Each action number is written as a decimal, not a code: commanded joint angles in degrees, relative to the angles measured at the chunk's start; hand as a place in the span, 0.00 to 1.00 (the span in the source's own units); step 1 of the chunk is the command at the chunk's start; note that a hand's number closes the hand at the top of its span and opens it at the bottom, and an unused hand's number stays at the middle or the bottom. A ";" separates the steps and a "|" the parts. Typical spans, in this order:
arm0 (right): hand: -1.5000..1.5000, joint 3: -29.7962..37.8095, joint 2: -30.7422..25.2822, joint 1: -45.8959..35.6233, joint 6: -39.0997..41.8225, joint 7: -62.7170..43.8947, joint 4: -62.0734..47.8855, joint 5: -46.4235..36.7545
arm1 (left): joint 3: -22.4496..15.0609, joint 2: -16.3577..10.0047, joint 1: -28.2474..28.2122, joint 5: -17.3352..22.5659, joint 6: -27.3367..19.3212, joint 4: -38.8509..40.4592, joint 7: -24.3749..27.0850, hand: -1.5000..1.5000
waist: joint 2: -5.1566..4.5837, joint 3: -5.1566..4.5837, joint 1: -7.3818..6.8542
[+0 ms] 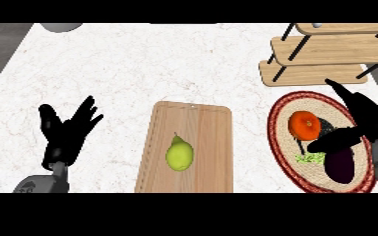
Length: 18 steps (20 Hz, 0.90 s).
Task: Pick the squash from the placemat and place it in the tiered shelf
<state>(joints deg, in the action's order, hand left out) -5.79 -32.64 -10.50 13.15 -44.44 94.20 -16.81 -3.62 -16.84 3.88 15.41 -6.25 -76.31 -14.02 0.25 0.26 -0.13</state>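
The squash [303, 124], orange and round, lies on the round woven placemat [284, 152] with a red rim at the right. My right hand [359, 108] hovers over the mat's right side, open, with straight fingers pointing away from me and the thumb stretched out just below and right of the squash. The hand holds nothing. The wooden tiered shelf [314, 73] stands at the back right, just beyond the mat. My left hand [65, 135] rests open at the lower left, fingers up.
A dark purple eggplant [341, 166] and a small green leafy piece [312, 157] share the placemat in front of the squash. A wooden cutting board [207, 130] in the middle carries a yellow-green pear-shaped fruit [179, 154]. A grey object [60, 27] sits at the back left.
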 commanded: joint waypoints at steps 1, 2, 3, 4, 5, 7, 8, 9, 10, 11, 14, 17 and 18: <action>0.00 -2.28 4.42 1.37 -2.22 1.31 -1.16 -6.15 | 0.12 1.49 1.47 -0.68 -1.41 -2.52 -5.24 0.50 | -0.23 -0.25 0.04; 0.00 1.18 3.54 0.26 2.27 -2.57 2.21 -3.68 | 0.89 1.91 -2.84 -1.28 0.55 -2.74 -0.61 0.50 | -0.20 -0.27 0.05; 0.00 1.15 4.33 1.76 0.03 0.98 -0.14 -5.88 | 0.92 2.19 -0.37 -2.86 -0.23 0.85 -0.85 0.50 | -0.24 -0.26 0.14; 0.00 -2.50 7.16 2.47 -3.42 2.61 -2.60 -9.31 | 0.44 1.36 -2.22 -2.56 0.29 -2.29 -1.70 0.50 | -0.24 -0.25 -0.04; 0.00 -0.04 7.31 -0.67 0.27 -1.06 -1.82 -7.54 | 1.65 1.75 -2.19 -1.38 1.69 -3.15 -2.66 0.50 | -0.23 -0.26 -0.03; 0.00 1.81 4.80 -0.97 0.74 4.62 -7.10 -8.48 | 1.30 3.64 -0.54 -3.71 0.92 3.64 2.32 0.50 | -0.31 -0.26 0.04; 0.00 -2.02 8.96 -1.94 -2.57 0.96 -6.68 -12.19 | 3.30 2.07 -0.83 -1.05 3.87 3.64 2.29 0.50 | -0.32 -0.27 -0.09; 0.00 -2.17 8.56 -1.48 -1.64 1.56 -6.85 -12.55 | 0.77 3.81 -2.17 -3.89 1.52 2.35 1.99 0.50 | -0.29 -0.26 -0.07; 0.00 0.24 6.56 1.04 -0.30 1.21 -3.06 -11.79 | 0.80 2.33 -5.15 -3.09 1.31 -5.57 -3.07 0.50 | -0.17 -0.25 -0.04; 0.00 -1.05 7.39 3.17 0.37 -1.50 0.65 -12.29 | 3.46 2.24 1.25 -2.27 2.40 2.62 -1.48 0.50 | -0.22 -0.28 0.39; 0.00 -1.07 9.79 -2.84 -3.88 3.74 -12.36 -17.03 | 4.89 0.07 -3.47 -0.96 5.89 -0.77 0.05 0.50 | -0.32 -0.25 -0.43; 0.00 1.09 10.16 -5.45 -4.83 8.40 -17.74 -18.82 | 3.36 2.87 -2.10 -3.50 3.61 -1.60 -1.69 0.50 | -0.30 -0.25 -0.19; 0.00 1.04 9.34 -0.49 -3.28 6.62 -9.53 -17.92 | 5.09 2.07 1.60 -3.83 5.35 5.77 1.03 0.50 | -0.27 -0.28 0.30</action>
<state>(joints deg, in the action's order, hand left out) -5.22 -23.96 -11.75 9.64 -38.28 82.86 -32.93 -0.12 -14.67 2.77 12.37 -3.04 -77.64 -14.79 0.17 0.25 -0.20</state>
